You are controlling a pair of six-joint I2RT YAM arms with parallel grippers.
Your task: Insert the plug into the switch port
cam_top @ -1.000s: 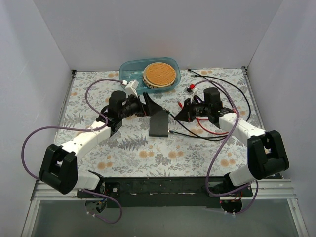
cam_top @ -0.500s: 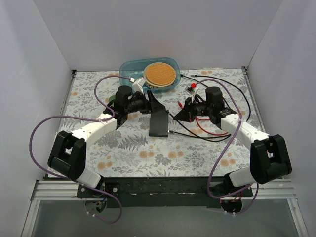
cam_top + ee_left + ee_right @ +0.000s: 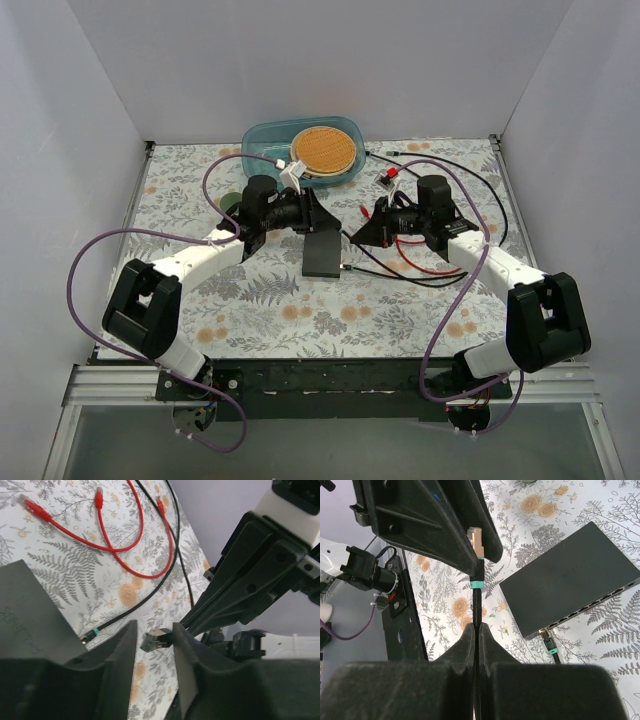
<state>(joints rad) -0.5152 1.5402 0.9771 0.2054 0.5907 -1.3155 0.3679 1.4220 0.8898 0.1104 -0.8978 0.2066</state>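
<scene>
Matt blk plastic switch (image 3: 570,580); clear plastic plug (image 3: 477,536); floral cloth tbl cover (image 3: 300,312)

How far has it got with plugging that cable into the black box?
Done: one other cable already sits in a port of the switch. In hand: the right gripper pinches a black cable, and its plug is in the air, not yet at a port. The left gripper, jaws apart, is near the switch. Left: lining the plug up and pushing it in.

Nothing could really be read anywhere. The switch (image 3: 35,615) bore faint raised lettering along its top, near the edge, but it was too dim and skewed to make out.
</scene>
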